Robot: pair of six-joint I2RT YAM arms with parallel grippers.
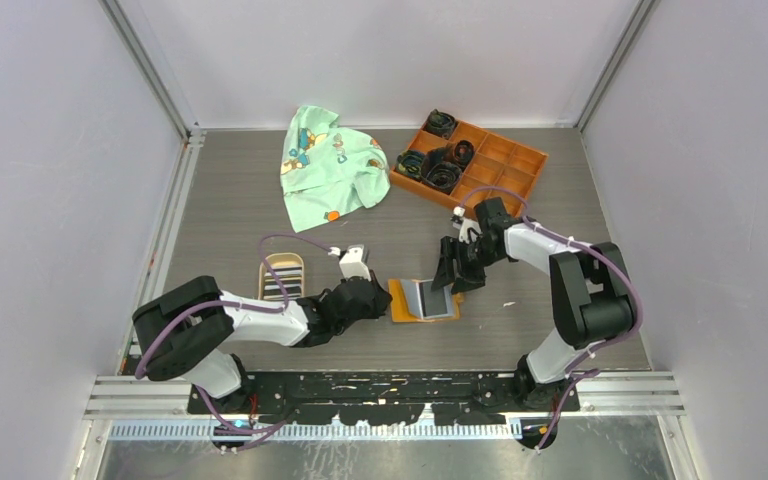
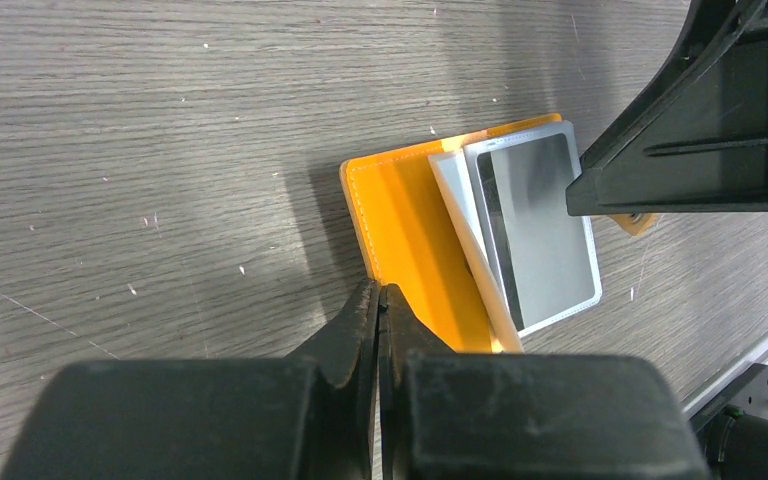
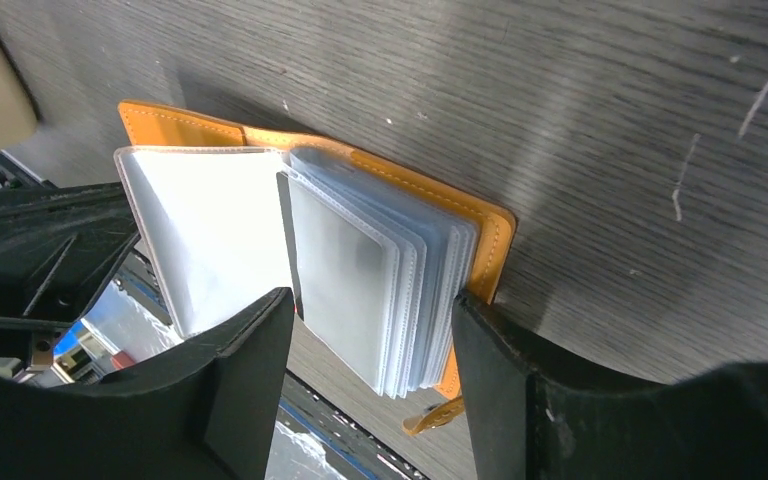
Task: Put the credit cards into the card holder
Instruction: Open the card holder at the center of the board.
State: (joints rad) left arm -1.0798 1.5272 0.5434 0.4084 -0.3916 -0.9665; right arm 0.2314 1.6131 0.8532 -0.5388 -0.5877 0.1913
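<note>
Lying open, your card holder (image 1: 397,300) runs left-right.
Left gripper (image 2: 378,297) closed, touching its cover (image 2: 410,225); right gripper (image 3: 370,305) apart around sleeves (image 3: 355,255).

I get bright, even light from overhead in the top view, and shadows on the desk (image 1: 260,210) are soft and short. Just ahead of the left pincer (image 2: 378,292) tips a dim shadow lies across the desk and the holder (image 2: 410,220) edge. A clear sleeve (image 3: 210,230) beside the right pincer (image 3: 370,305) glares white. Both pincers' bodies, nearest the lenses, look dark and slightly blurred.
</note>
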